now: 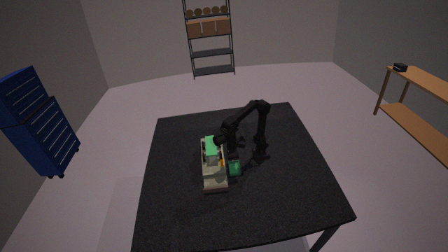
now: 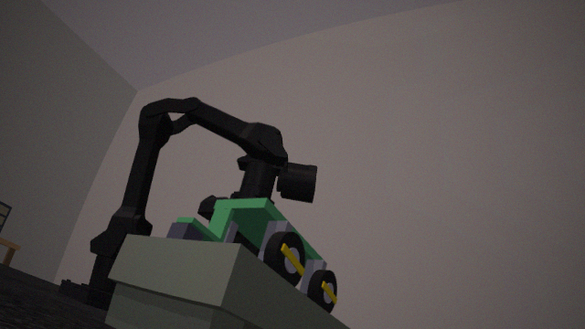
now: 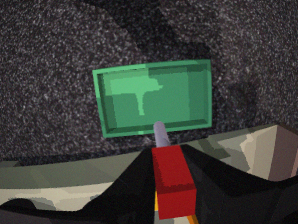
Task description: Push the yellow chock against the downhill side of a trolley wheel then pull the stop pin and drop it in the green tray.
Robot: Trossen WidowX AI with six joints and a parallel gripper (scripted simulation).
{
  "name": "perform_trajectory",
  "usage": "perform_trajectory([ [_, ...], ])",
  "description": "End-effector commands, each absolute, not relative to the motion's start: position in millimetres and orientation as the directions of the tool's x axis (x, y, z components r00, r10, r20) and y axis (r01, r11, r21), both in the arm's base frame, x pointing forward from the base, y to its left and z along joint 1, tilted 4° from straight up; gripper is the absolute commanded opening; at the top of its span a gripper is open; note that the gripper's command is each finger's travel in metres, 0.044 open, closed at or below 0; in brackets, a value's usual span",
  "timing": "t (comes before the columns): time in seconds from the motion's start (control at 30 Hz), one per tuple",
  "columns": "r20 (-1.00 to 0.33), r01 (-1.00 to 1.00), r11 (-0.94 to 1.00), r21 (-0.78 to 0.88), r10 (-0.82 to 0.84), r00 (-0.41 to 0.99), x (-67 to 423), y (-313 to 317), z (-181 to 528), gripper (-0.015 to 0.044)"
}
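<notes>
My gripper (image 3: 165, 153) is shut on the red-headed stop pin (image 3: 173, 177); its grey shaft points at the green tray (image 3: 154, 98) (image 1: 234, 167) just ahead and below. The tray sits on the black table beside the ramp (image 1: 213, 176) (image 2: 183, 270). The green-topped trolley (image 1: 211, 147) (image 2: 249, 224) stands on the ramp, with black wheels with yellow spokes (image 2: 288, 258). An orange bit of the chock handle (image 1: 222, 162) shows beside the trolley by the ramp's edge. The chock's body is hidden by my fingers.
The black table (image 1: 280, 189) carries the ramp and the arm's base (image 1: 260, 148). Around the room stand a blue tool cabinet (image 1: 35, 122), a metal shelf rack (image 1: 210, 38) and a wooden shelf (image 1: 416, 105).
</notes>
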State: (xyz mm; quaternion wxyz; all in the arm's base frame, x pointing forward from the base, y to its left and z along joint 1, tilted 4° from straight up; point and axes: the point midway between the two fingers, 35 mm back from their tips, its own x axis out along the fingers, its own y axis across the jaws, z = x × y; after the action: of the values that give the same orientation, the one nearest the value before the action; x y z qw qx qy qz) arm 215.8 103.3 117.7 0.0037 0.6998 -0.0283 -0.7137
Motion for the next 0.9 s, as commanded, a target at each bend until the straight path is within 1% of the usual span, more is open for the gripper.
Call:
perform_trajectory([
  [0.0, -0.999, -0.038, -0.999, 0.038, -0.037, -0.015, 210, 104, 115, 0.0],
  [0.13, -0.998, -0.039, -0.998, 0.057, -0.056, -0.018, 210, 103, 112, 0.0],
  [0.33, -0.981, -0.037, -0.981, 0.192, -0.191, -0.026, 209, 98, 95, 0.0],
  [0.87, -0.977, -0.036, -0.977, 0.21, -0.209, -0.026, 207, 74, 53, 0.0],
])
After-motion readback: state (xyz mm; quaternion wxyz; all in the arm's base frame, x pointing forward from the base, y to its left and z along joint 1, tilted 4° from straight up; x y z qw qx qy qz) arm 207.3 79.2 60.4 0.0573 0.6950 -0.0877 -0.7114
